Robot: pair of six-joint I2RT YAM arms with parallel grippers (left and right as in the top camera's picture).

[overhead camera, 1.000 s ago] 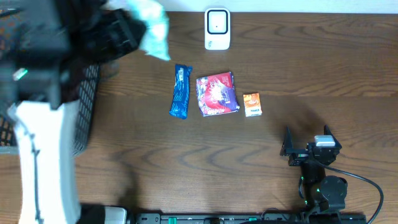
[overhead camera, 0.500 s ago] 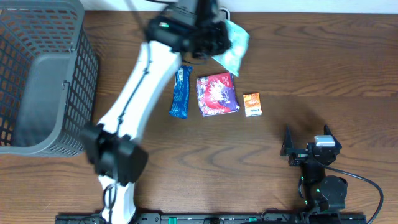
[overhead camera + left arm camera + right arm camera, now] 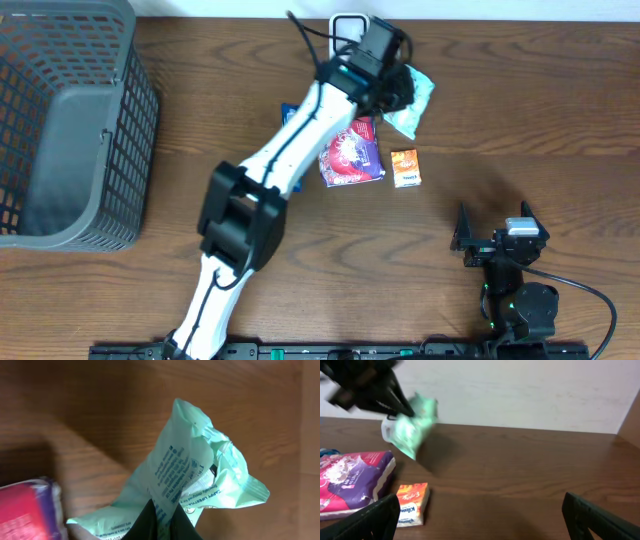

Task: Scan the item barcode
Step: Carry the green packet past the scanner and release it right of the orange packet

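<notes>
I have swung my left gripper from the basket over to the white scanner. It is pinched tight on the green packet (which hangs in the air just beside the scanner). I should turn the packet slowly until its stripes face the scanner, then hold still.
</notes>
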